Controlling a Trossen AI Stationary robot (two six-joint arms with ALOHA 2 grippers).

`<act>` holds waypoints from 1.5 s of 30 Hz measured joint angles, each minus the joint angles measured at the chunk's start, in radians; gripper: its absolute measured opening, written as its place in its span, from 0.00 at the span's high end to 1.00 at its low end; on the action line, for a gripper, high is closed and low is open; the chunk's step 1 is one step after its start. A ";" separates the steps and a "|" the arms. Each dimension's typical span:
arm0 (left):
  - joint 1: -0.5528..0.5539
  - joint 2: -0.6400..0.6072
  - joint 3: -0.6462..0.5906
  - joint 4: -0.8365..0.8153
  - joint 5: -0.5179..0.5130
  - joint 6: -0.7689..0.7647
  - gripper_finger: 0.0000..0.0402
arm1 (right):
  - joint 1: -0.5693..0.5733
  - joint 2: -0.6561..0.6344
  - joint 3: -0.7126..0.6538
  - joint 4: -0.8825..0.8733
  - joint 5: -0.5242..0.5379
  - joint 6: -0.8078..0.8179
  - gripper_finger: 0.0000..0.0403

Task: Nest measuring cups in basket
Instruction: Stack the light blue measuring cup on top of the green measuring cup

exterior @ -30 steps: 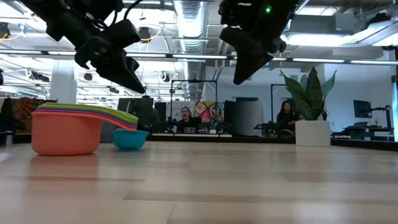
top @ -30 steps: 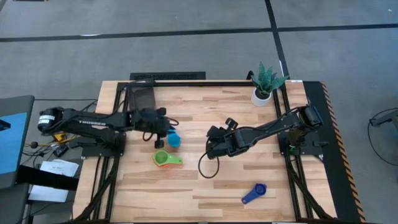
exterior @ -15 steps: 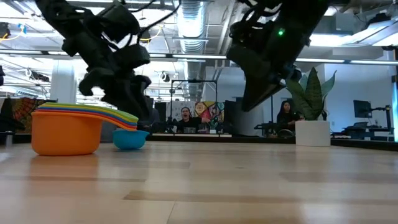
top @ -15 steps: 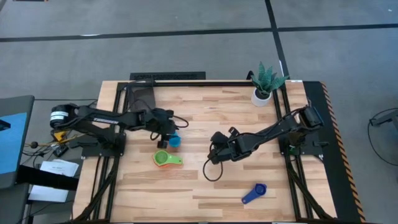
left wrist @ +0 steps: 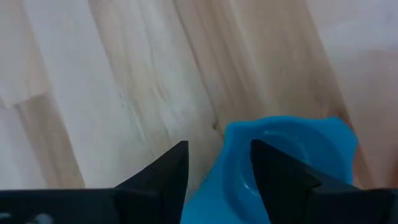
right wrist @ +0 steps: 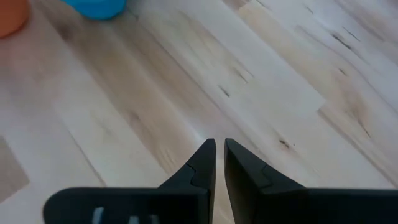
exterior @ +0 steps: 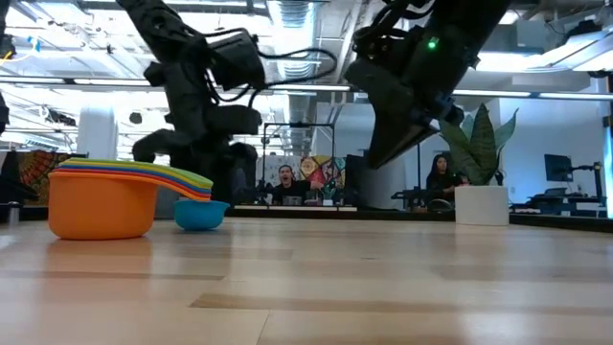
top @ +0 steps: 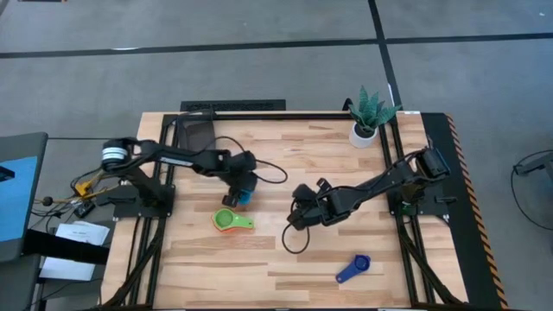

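Observation:
A light blue measuring cup (top: pixel 247 193) rests on its base at the table's middle left (exterior: pixel 201 214). My left gripper (left wrist: pixel 219 144) stands open over it, pointing steeply down, one finger (left wrist: pixel 277 177) over the bowl and the other (left wrist: pixel 165 177) outside the rim. Nearer the front sits a nested stack of cups (top: pixel 227 220), orange at the bottom (exterior: pixel 101 203). A dark blue cup (top: pixel 352 269) lies near the front right. The dark basket (top: pixel 198 133) stands at the far left. My right gripper (right wrist: pixel 219 143) hangs shut and holds nothing above mid-table (top: pixel 297 218). My left gripper comes at the light blue cup from above, its two fingers standing on either side of the cup's rim (left wrist: pixel 227 134). Whether either finger touches the cup, I cannot tell. The cup sits upright on the table.
A white pot with a green plant (top: pixel 366 115) stands at the far right. A black cable (top: pixel 289 238) loops in the air from my right gripper. Bare wood lies between the stack and the dark blue cup.
My left gripper has gone toward the table's right edge and down over the light blue cup, tipping more steeply downward, and has opened. My right gripper has sunk a little. The cups have stayed where they were.

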 joint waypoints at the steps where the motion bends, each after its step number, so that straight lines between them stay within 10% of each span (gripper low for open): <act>1: 0.000 0.013 0.013 -0.023 -0.004 0.008 0.61 | 0.005 0.000 0.000 0.001 0.000 0.002 0.86; 11: 0.007 0.038 0.088 -0.113 -0.013 -0.022 0.96 | 0.032 0.000 0.000 0.003 0.058 0.070 0.86; 24: 0.043 -0.158 0.120 0.135 -0.017 -0.542 0.99 | 0.051 0.000 -0.215 0.251 0.233 0.358 0.86; 34: 0.008 -0.295 -0.075 0.734 -0.010 -0.948 0.99 | 0.109 0.000 -0.399 1.187 0.336 -0.279 0.86; 45: -0.060 -0.296 -0.372 1.383 -0.249 -1.264 0.99 | 0.045 0.000 -0.362 1.472 0.340 -0.782 0.64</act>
